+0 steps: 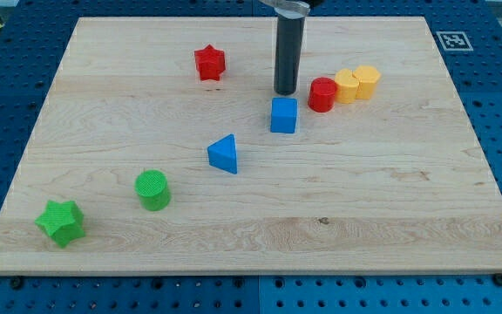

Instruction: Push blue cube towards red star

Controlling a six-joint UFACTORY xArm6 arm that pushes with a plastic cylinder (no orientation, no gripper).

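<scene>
Right now we see my tip [286,92] moving just above the blue cube [283,115] in the view, near it; whether they touch we cannot tell. As a bare rod, it has nothing to open or close. Up-left of my tip, well apart, sits the red star [209,63]; the red cylinder [322,94] stands just to its right.
</scene>
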